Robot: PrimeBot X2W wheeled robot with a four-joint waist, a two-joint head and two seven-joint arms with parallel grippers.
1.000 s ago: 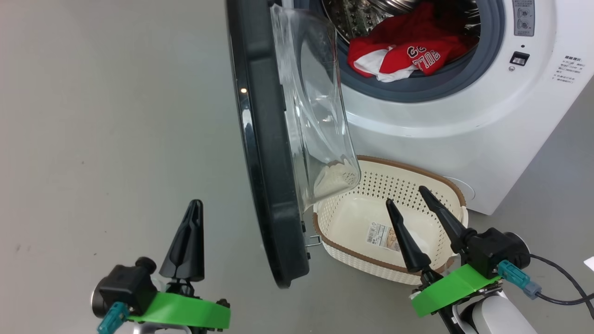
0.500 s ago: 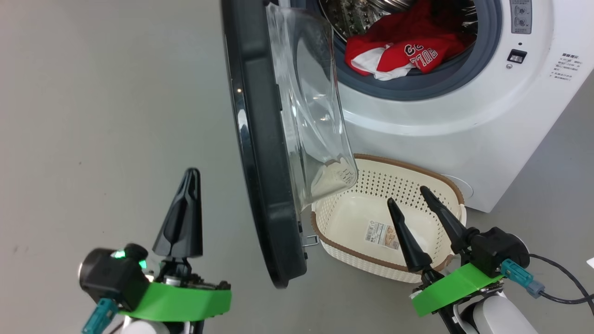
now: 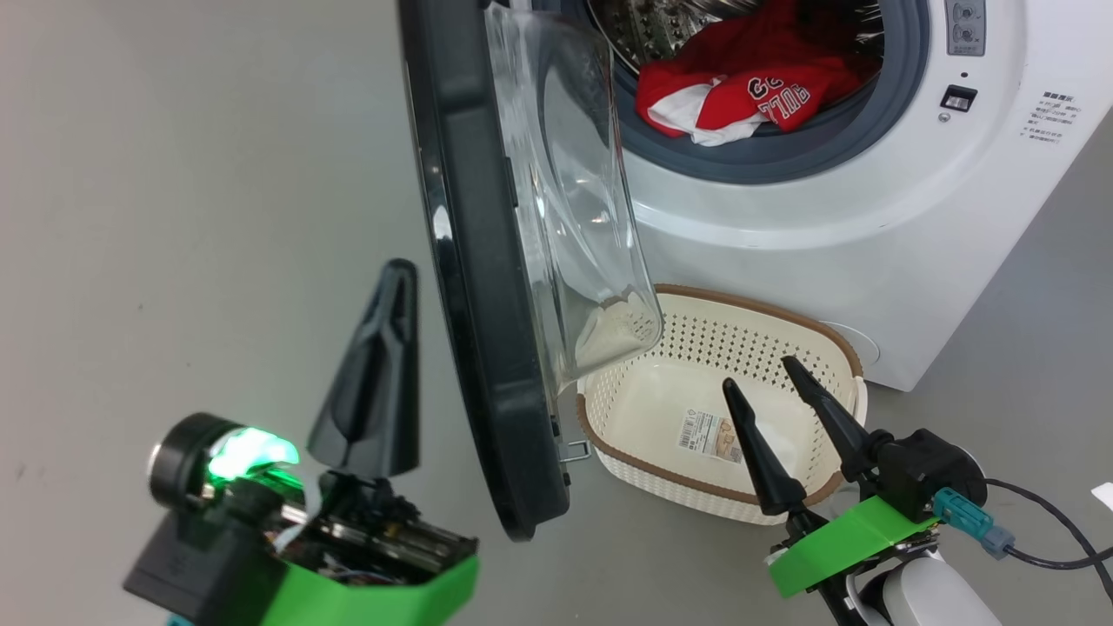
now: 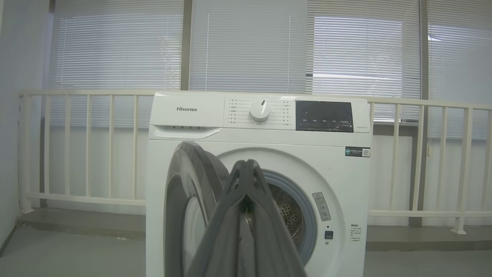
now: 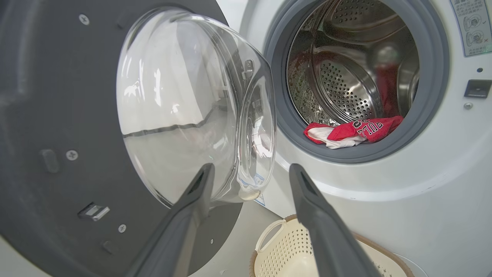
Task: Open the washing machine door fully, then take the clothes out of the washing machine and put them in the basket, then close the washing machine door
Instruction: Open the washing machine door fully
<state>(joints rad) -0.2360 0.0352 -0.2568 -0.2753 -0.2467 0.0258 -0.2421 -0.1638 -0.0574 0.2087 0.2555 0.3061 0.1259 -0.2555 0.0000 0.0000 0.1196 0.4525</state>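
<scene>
We take this for a bare test room. A washing machine (image 4: 269, 150) stands alone on grey floor (image 4: 77, 254), with a white railing (image 4: 88, 92) and blinded windows (image 4: 246, 46) behind.

washing machine door (image 3: 487, 287) ajar, red clothes (image 3: 739, 91) in washing machine (image 3: 869, 217) drum, empty basket (image 3: 661, 491) below

Clothes (image 5: 355, 130) in drum (image 5: 346, 77) — (perhaps on seal (image 5: 359, 156))

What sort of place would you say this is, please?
Probably an indoor test space staged as a laundry corner, not a home: the washing machine stands free on a plain grey floor, before a white railing and tall windows with blinds.
</scene>
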